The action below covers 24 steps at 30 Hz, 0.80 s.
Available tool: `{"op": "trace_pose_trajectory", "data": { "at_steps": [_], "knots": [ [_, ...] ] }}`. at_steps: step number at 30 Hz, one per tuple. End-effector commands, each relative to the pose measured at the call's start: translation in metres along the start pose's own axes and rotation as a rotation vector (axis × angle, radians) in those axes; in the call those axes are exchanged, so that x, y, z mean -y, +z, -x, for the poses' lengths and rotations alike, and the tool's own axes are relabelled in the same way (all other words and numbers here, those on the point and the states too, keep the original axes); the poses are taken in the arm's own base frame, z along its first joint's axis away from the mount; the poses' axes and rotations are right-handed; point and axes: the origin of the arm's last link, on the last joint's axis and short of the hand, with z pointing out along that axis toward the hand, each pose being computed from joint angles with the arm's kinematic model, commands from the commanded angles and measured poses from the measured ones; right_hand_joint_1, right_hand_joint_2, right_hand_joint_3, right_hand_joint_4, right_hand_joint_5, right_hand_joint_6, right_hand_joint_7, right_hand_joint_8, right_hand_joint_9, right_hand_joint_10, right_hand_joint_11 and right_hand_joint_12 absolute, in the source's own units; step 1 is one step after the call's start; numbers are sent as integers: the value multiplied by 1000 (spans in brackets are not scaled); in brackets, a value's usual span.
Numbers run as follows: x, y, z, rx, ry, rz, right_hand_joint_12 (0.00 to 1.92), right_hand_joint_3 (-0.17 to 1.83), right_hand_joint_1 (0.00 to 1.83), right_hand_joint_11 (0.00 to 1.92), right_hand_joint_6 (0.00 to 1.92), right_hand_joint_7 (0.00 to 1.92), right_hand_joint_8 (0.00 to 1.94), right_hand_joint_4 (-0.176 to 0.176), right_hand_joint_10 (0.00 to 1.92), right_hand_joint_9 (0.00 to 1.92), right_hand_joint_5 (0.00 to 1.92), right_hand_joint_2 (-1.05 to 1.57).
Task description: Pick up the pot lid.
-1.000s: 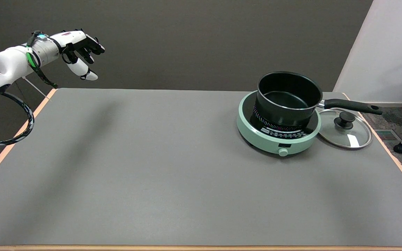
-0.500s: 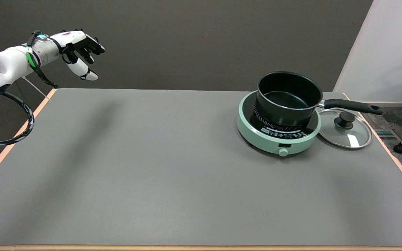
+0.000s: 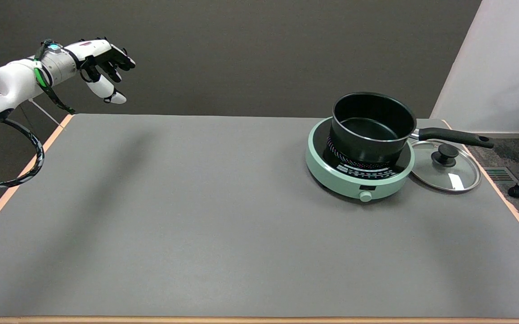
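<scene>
Meanwhile, on the grey table (image 3: 196, 216) we see the black saucepan (image 3: 369, 126) atop the mint-green round hotplate (image 3: 358, 177) and the glass pot lid (image 3: 446, 165) beside it under the handle, which may block our unseen right hand, finger state unknown.

Glass pot lid (image 3: 459, 173), metal rim; matt grey table (image 3: 196, 216).

No visible change from the earlier views: the glass pot lid (image 3: 445, 165) lies where it lay, untouched.
</scene>
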Motion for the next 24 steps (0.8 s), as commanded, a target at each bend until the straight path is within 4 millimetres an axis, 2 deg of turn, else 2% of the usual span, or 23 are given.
{"op": "trace_pose_trajectory", "data": {
  "at_steps": [1,5,9,14,19,24],
  "knots": [
    [23,18,23,155,244,-22,1273,778,766,327,642,869,397,65,564,767,716,783],
    [27,25,25,203,338,10,1288,778,766,323,642,869,398,64,572,769,718,781],
    [29,34,24,261,512,67,1297,780,768,311,640,869,399,61,574,766,719,775],
    [34,39,34,356,747,137,1291,789,773,278,614,852,384,50,551,746,712,769],
    [36,49,40,425,699,146,1266,797,777,220,572,809,362,22,505,705,692,769],
    [32,63,48,462,563,136,1246,803,779,211,554,796,348,19,486,691,682,769]
  ]
}}
